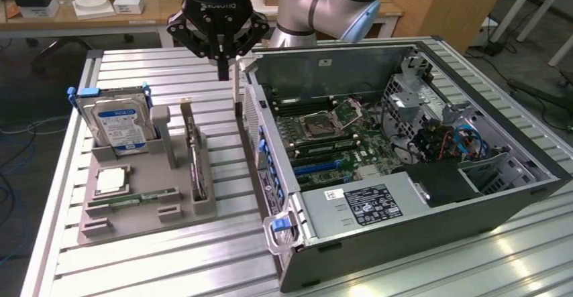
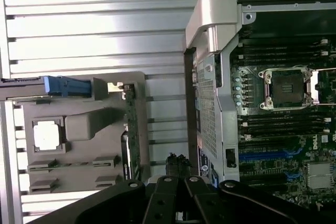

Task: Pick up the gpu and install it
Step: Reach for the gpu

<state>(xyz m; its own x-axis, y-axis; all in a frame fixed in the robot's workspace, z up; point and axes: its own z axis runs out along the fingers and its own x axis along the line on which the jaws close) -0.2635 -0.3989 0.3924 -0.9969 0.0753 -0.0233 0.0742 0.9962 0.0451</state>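
The gpu (image 1: 193, 157) is a thin dark card standing on edge in a slot of the grey holder (image 1: 134, 224), on the side nearest the computer case. In the wrist view the gpu (image 2: 131, 129) shows edge-on beside the holder's grey block. My gripper (image 1: 223, 74) hangs above the table, between the holder's far end and the case's corner, behind and above the gpu. Its fingers are shut together and hold nothing. The wrist view has the gripper (image 2: 178, 165) over the strip of table between holder and case.
An open computer case (image 1: 524, 176) lies on its side at the exterior view's right, motherboard (image 1: 345, 143) exposed. The holder also carries a hard drive (image 1: 121, 124), a square chip (image 1: 112, 180) and a green RAM stick (image 1: 134, 198). The slatted metal table (image 1: 161, 263) surrounds them.
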